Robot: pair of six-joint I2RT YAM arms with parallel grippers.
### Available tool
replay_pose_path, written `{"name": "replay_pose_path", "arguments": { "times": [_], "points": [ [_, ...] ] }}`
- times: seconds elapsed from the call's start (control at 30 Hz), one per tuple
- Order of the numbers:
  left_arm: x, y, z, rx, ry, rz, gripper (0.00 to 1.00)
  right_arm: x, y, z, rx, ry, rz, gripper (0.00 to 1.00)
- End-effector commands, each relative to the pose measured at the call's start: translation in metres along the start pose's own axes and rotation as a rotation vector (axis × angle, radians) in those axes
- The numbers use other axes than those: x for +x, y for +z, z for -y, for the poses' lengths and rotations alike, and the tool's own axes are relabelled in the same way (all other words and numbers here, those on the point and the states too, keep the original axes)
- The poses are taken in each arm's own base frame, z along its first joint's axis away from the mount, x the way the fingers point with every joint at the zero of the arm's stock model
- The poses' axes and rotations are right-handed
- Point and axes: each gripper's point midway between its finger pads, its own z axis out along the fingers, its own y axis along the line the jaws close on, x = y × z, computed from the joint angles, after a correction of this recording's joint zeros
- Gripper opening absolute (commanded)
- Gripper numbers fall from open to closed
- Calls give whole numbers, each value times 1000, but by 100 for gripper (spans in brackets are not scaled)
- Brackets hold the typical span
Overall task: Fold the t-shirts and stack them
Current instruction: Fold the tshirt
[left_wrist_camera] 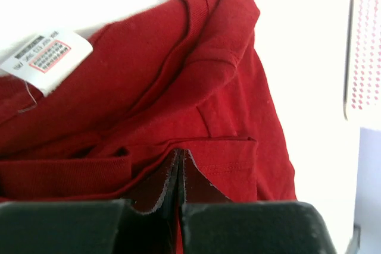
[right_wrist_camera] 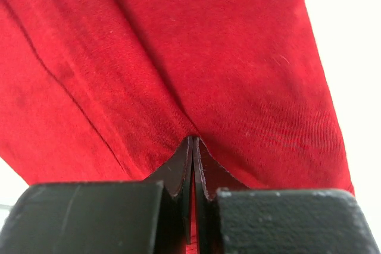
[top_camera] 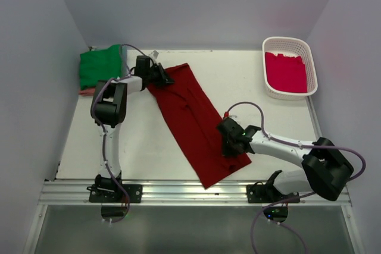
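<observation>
A large dark red t-shirt (top_camera: 193,117) lies as a long diagonal band across the table, from the far left to the near middle. My left gripper (top_camera: 165,78) is shut on the shirt's far end; in the left wrist view the gripper (left_wrist_camera: 180,154) pinches a hemmed fold of the dark red shirt (left_wrist_camera: 196,75), with a white label (left_wrist_camera: 47,57) showing. My right gripper (top_camera: 231,149) is shut on the near right edge, and in its wrist view the gripper (right_wrist_camera: 192,141) bites smooth red cloth (right_wrist_camera: 196,57). A folded green t-shirt (top_camera: 101,66) sits on a salmon-pink one (top_camera: 86,91) at the far left corner.
A white lattice basket (top_camera: 271,87) stands at the far right and holds a crimson-pink t-shirt (top_camera: 286,72); the basket's (left_wrist_camera: 363,46) side shows in the left wrist view. White walls close in the table on three sides. A metal rail (top_camera: 190,191) runs along the near edge.
</observation>
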Motion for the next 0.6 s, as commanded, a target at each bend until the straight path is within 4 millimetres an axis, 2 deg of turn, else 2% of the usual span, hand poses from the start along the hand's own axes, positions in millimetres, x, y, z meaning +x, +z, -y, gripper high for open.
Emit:
{"name": "replay_pose_path", "arguments": {
  "times": [0.0, 0.03, 0.07, 0.1, 0.13, 0.17, 0.2, 0.27, 0.33, 0.37, 0.4, 0.43, 0.47, 0.5, 0.57],
  "points": [
    [15, 15, 22, 116, 53, -84, 3, 32, -3, -2, -9, 81, -73, 0],
    [9, 17, 27, 133, 62, -78, 3, 42, -1, -6, -31, 84, -92, 0],
    [17, 23, 27, 147, 61, -104, 3, 46, 1, -7, -35, 86, -97, 0],
    [12, 26, 35, 169, 74, -102, 3, 57, 5, -7, -33, 93, -115, 0],
    [13, 29, 38, 181, 80, -112, 3, 61, 9, -13, -48, 96, -127, 0],
    [23, 34, 38, 187, 79, -143, 4, 65, 11, -14, -47, 95, -133, 0],
    [19, 37, 46, 210, 106, -141, 5, 73, 12, -20, -52, 90, -144, 0],
    [24, 44, 51, 225, 112, -160, 5, 81, 16, -30, -67, 80, -157, 0],
    [21, 54, 53, 244, 121, -165, 5, 88, 14, -47, -87, 57, -154, 0],
    [27, 60, 48, 241, 112, -181, 5, 92, 13, -49, -78, 42, -159, 0],
    [16, 63, 56, 254, 129, -163, 5, 92, 9, -60, -88, 26, -143, 0],
    [12, 65, 57, 258, 132, -156, 6, 93, 7, -63, -88, 18, -142, 0],
    [18, 69, 50, 241, 113, -181, 6, 94, 6, -65, -88, 13, -142, 0],
    [8, 69, 58, 257, 129, -163, 6, 92, 3, -72, -101, 8, -132, 0],
    [4, 70, 61, 260, 129, -162, 6, 92, -1, -73, -94, -2, -126, 0]
  ]
}}
